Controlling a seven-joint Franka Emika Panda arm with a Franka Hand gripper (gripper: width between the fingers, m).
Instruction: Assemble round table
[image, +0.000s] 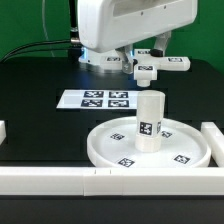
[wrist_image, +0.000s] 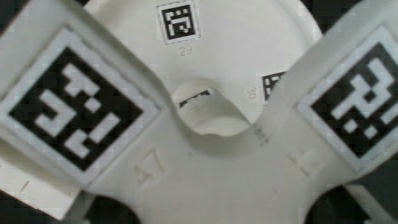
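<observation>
From the exterior view, the leg (image: 148, 122) stands upright mid-disc (image: 100, 150). The disc is nested against the border blocks (image: 212, 140), I judge to keep it from sliding, while my fingers (image: 138, 57) hold the foot (image: 160, 66) above the leg. The wrist view shows mostly the foot (wrist_image: 196, 160), its hole (wrist_image: 217, 118) facing the lens. The disc shows behind it, and my fingers have stopped partway closed, so I am clamped on the foot.
</observation>
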